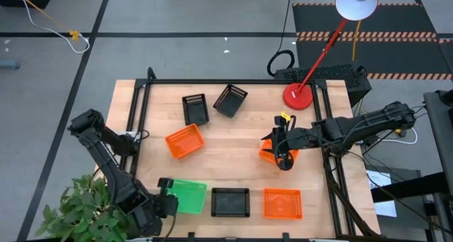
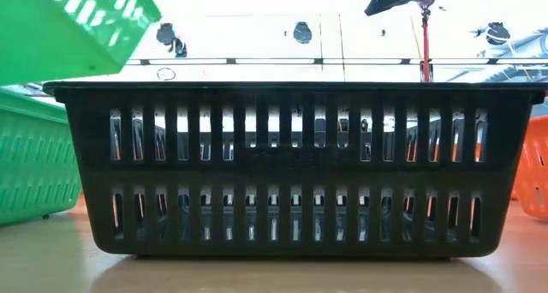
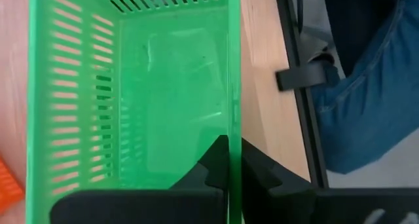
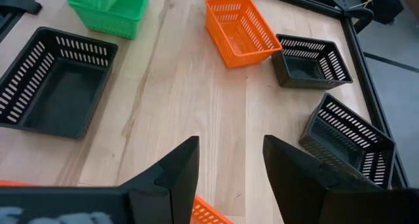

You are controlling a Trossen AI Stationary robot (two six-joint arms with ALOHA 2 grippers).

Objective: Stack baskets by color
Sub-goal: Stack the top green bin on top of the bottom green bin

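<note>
My left gripper (image 1: 168, 199) is at the table's near left corner, shut on a green basket (image 1: 188, 197) that hangs tilted (image 2: 77, 23) over another green basket (image 2: 34, 164) standing on the table. My right gripper (image 1: 284, 158) hovers open right of centre, above an orange basket (image 1: 267, 154). Two more orange baskets lie at centre left (image 1: 185, 141) and near right (image 1: 282, 203). One black basket (image 1: 231, 202) stands at the near edge. Two others (image 1: 195, 109) (image 1: 231, 99) are at the far side, the second one turned at an angle. My left gripper grips one side wall of the green basket at its rim (image 3: 234, 129), one finger (image 3: 203, 175) inside the basket and the other outside. The fingers come slanting down from above. The basket is lifted and tilted, over the green basket below.
A red lamp base (image 1: 298, 95) with its slanted rod stands at the far right. A black frame rail (image 1: 134, 114) runs along the table's edges. A potted plant (image 1: 78, 210) is off the near left corner. A person's blue trousers (image 3: 366, 86) show just beyond the table edge.
</note>
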